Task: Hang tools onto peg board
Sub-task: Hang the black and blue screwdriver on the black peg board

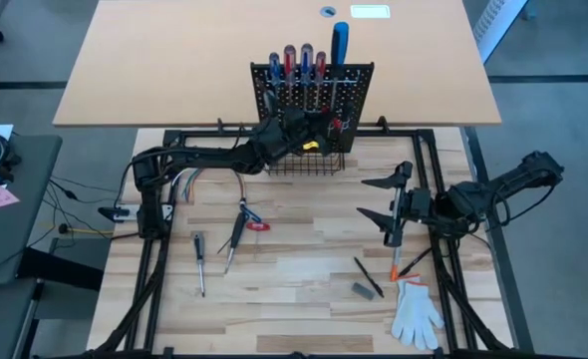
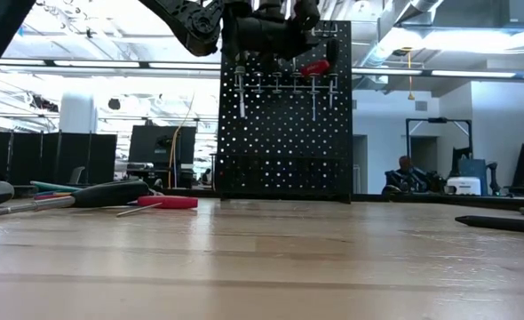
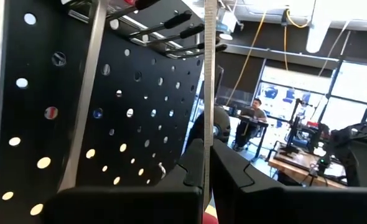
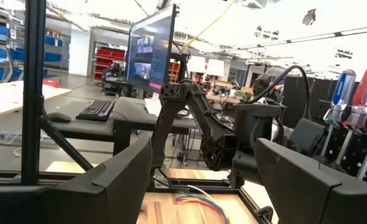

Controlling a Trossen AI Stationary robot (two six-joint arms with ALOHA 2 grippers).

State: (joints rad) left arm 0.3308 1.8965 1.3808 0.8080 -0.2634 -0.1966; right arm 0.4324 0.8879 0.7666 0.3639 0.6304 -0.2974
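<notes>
The left hand [image 3: 203,168] is pinching a thin metal shaft [image 3: 208,87] beside the peg board [image 1: 314,95]; the right hand [image 1: 392,211] is waiting wide open, empty.

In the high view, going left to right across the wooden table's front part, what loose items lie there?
Black-handled screwdriver → red-and-black tool pair → black pen-like tool → orange-handled tool → white glove.

Upright black peg board [image 1: 314,85] holding screwdrivers [image 1: 304,62], loose tools [image 1: 236,231] on table
</notes>
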